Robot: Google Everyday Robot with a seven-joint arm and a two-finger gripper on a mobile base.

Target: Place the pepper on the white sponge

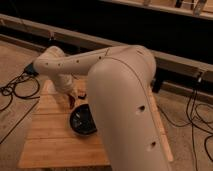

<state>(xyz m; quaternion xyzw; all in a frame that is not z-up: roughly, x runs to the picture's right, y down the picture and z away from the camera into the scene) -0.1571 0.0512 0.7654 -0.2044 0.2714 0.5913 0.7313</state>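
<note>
My gripper [71, 96] hangs at the end of the white arm, over the back left part of the wooden table [47, 140]. It is shut on the pepper [71, 102], a small dark red sliver that points down from its tip, well above the table. The gripper is at the back left rim of the black bowl [83, 121]. The white sponge is hidden behind my arm.
My thick white upper arm [125, 105] fills the middle and right of the view and covers the right half of the table. Black cables [15, 92] lie on the floor at the left, and more [200, 120] at the right. A long rail [30, 27] runs behind the table.
</note>
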